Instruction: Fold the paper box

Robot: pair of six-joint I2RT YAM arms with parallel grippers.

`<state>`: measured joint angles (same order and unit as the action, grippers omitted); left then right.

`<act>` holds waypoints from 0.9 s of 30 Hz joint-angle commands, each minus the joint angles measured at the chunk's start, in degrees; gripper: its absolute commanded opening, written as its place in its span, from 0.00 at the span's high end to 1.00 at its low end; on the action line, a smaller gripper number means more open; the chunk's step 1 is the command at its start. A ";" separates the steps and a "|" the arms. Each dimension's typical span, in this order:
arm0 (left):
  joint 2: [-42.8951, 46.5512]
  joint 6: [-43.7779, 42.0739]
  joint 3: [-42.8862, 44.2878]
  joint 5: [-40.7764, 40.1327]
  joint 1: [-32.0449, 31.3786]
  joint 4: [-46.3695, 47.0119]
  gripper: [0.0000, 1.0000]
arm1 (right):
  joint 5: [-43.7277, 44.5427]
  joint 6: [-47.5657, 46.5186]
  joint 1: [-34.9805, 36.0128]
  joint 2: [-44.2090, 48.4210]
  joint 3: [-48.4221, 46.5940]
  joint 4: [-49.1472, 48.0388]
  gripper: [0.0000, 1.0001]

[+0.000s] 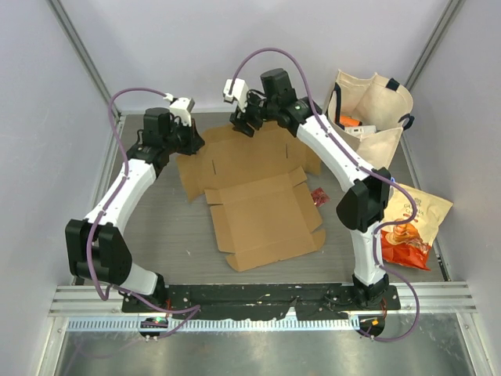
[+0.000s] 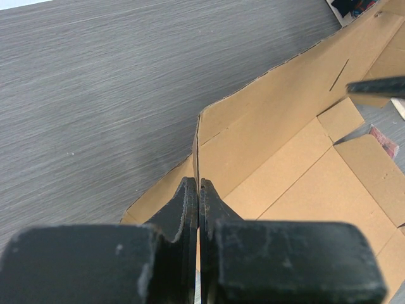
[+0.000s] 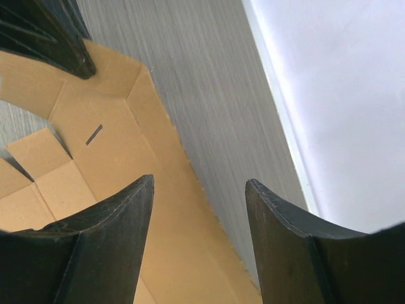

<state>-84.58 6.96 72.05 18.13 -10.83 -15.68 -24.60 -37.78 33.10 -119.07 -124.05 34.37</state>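
Observation:
The paper box [image 1: 254, 200] is a brown die-cut cardboard sheet with its near half flat on the table and its whole far panel raised. My left gripper [image 1: 191, 147] is shut on the edge of that panel; in the left wrist view [image 2: 199, 185] the thin cardboard edge stands upright between the closed fingers, and the sheet [image 2: 304, 164] spreads to the right. My right gripper [image 1: 243, 125] is open above the sheet's far edge. In the right wrist view [image 3: 199, 183] that edge of the box [image 3: 107, 158] runs between the spread fingers, which hold nothing.
A cream tote bag [image 1: 372, 110] stands at the back right. An orange snack bag [image 1: 411, 227] lies at the right edge. A small red packet [image 1: 319, 196] lies beside the sheet's right side. Walls close in at the left, right and back.

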 commanded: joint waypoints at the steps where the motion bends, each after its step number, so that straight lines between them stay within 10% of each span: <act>1: 2.49 -1.86 0.19 1.82 -0.16 2.67 1.00 | -4.75 -3.62 -0.41 -1.25 -4.88 1.84 0.35; 14: 3.98 -2.39 -0.68 2.96 -0.33 3.90 1.00 | -9.24 -2.21 -0.32 -4.95 -5.86 4.39 0.47; 23: 4.33 -0.55 -1.03 -1.95 -0.60 2.76 0.97 | -5.20 1.57 -0.06 -0.30 1.96 -4.92 0.84; 27: 5.47 4.89 -1.39 -5.72 -0.68 2.68 0.63 | -2.74 2.53 0.38 1.90 4.60 -6.85 0.99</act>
<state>-82.87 6.87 70.50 16.21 -11.20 -15.46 -31.38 -37.43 33.08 -123.20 -121.40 32.53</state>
